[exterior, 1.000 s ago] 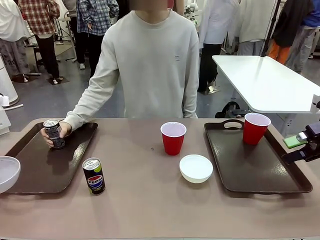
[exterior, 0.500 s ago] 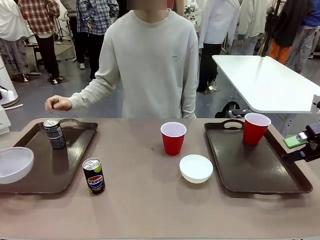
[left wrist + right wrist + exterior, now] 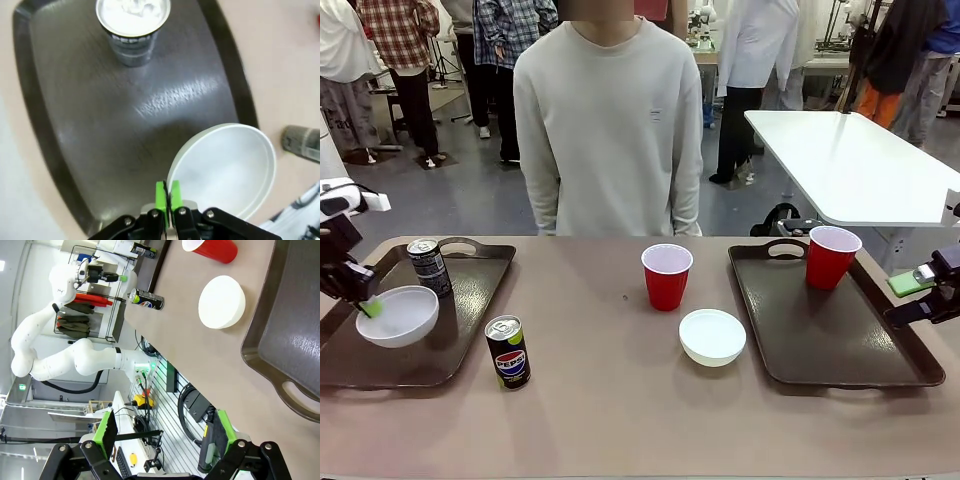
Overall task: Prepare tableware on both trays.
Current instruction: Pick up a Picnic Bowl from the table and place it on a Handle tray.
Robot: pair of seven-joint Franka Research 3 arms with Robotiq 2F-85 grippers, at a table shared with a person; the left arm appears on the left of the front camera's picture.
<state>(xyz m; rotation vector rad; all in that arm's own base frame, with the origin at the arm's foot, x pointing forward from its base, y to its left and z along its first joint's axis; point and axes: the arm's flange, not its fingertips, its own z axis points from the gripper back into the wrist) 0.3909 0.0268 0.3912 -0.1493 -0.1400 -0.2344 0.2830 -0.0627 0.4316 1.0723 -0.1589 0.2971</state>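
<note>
We list: bowl [image 3: 402, 318], frame left, rim pinched by left end effector [image 3: 366, 308] over tray [image 3: 475, 300]; right end effector [image 3: 165, 416] gaping, empty.

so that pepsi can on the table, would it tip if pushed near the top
Probably: the Pepsi can is tall and slim on a small base, standing upright on the bare table. Once down, its round body would likely roll. Its glossy wall may slip in a loose grip.

White, rounded left arm [image 3: 75, 362]; black left gripper [image 3: 167, 191], bright green pads [image 3: 160, 197], silver screws [image 3: 154, 214].
</note>
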